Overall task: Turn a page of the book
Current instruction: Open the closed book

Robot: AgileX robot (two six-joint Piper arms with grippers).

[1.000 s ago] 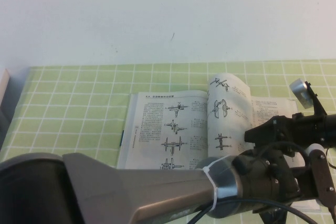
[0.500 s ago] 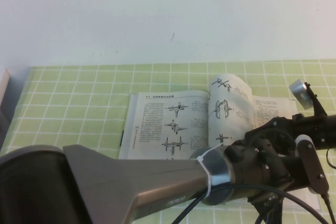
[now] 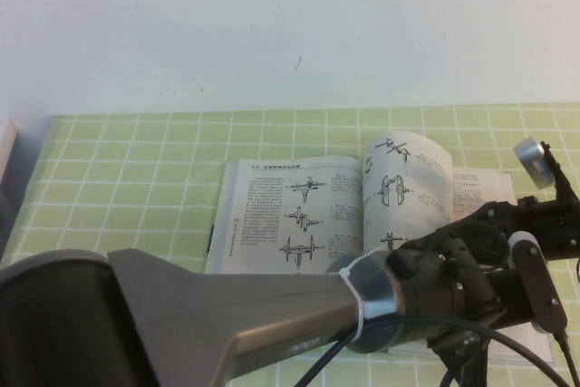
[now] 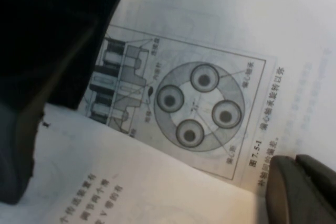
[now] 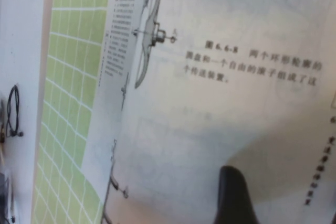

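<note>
An open book [image 3: 290, 215] with machine drawings lies flat on the green checked cloth. One page [image 3: 408, 178] stands lifted and curved near the spine, on the right half. My right gripper [image 3: 467, 224] reaches in from the right at that page. In the right wrist view it [image 5: 281, 208] is open, one dark finger [image 5: 231, 198] lying against the printed sheet [image 5: 220, 103]. My left arm [image 3: 435, 287] crosses the foreground and covers the book's near right part. In the left wrist view its gripper [image 4: 302, 190] is shut, tips resting on a page by a round diagram [image 4: 197, 106].
The green checked cloth [image 3: 136, 178] covers the table up to a white wall. A pale object [image 3: 4, 156] stands at the far left edge. A black cable [image 5: 13, 111] lies off the cloth in the right wrist view.
The lifted page has swung further right and stands wider. My right gripper has shifted slightly right. My left arm moved slightly over the book's near right part, then held still.
</note>
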